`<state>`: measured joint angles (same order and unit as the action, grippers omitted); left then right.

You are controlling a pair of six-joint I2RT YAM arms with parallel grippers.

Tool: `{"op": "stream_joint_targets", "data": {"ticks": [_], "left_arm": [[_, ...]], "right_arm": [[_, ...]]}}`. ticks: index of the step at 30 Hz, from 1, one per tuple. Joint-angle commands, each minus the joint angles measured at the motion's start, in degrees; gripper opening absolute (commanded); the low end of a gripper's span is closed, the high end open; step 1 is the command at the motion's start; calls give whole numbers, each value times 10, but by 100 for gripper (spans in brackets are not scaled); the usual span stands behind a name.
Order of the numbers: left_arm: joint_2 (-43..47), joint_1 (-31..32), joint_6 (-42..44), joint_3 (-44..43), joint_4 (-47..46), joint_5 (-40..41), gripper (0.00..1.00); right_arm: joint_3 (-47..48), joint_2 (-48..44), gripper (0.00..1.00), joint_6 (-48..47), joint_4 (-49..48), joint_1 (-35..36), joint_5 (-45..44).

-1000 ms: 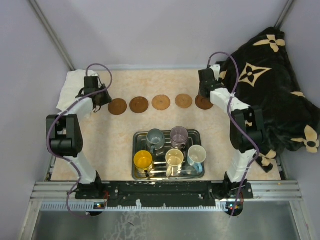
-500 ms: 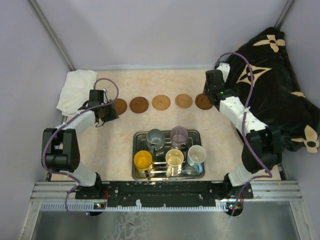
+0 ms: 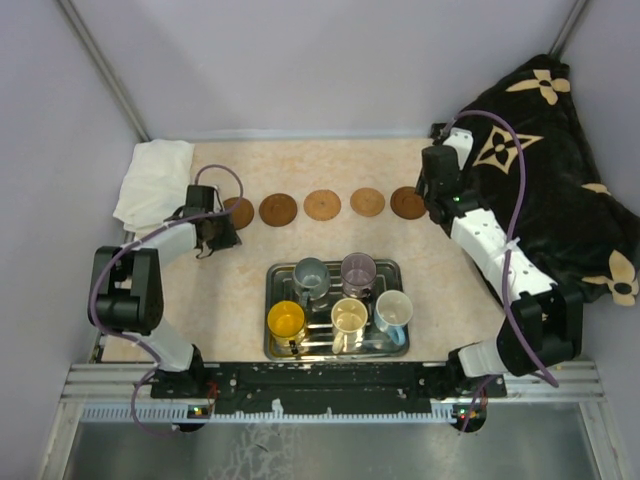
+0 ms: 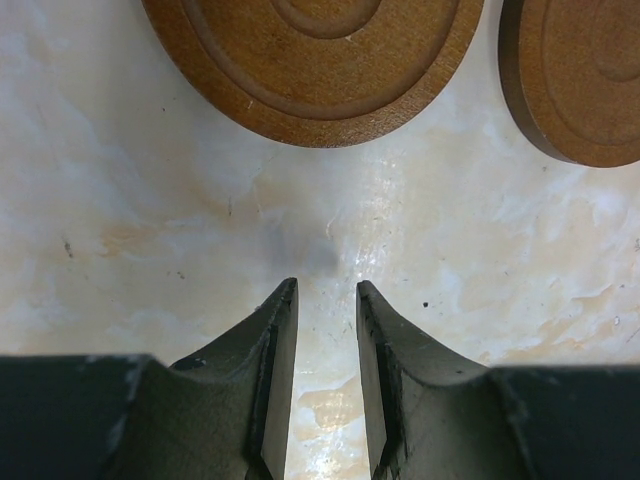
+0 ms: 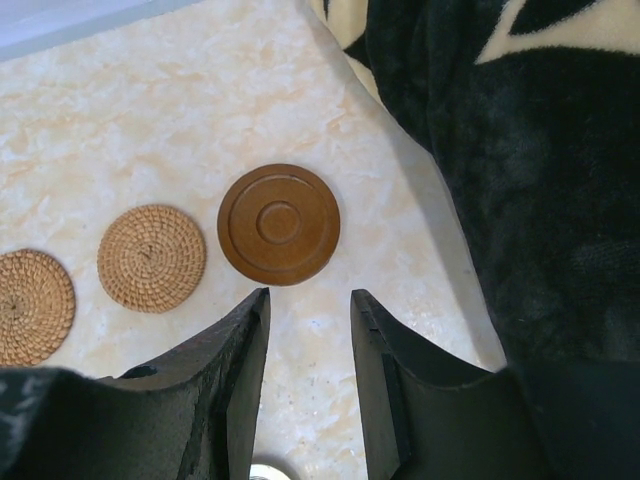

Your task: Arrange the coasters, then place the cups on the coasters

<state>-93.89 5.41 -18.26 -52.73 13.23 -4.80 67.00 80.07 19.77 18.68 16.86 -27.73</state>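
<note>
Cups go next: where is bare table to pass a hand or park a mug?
Free: the table strip behind the coasters, the band between them and the tray, and both sides of the tray. Crowded: the tray, five cups packed; the blanket covers the right edge.

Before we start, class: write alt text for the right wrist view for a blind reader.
The right gripper, open and empty, hangs over a marbled table, a brown wooden coaster just beyond its fingertips. Two woven coasters lie to that coaster's left; a black blanket covers the right.
</note>
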Motion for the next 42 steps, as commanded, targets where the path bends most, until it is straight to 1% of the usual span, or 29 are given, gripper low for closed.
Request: {"op": "stream_joint_targets", "data": {"ticks": [1,12,42], "left_arm": [[-20,3,-7,-8,-15,10,36],[-75,3,-3,-60,-12,29,36],[-108,2,-4,-83,-13,49,37]], "right_arm": [[-7,-33,39,9,-12,4,-14],[-10,-37,39,5,-17,5,-17],[-2,-20,37,-4,-17,5,-26]]}}
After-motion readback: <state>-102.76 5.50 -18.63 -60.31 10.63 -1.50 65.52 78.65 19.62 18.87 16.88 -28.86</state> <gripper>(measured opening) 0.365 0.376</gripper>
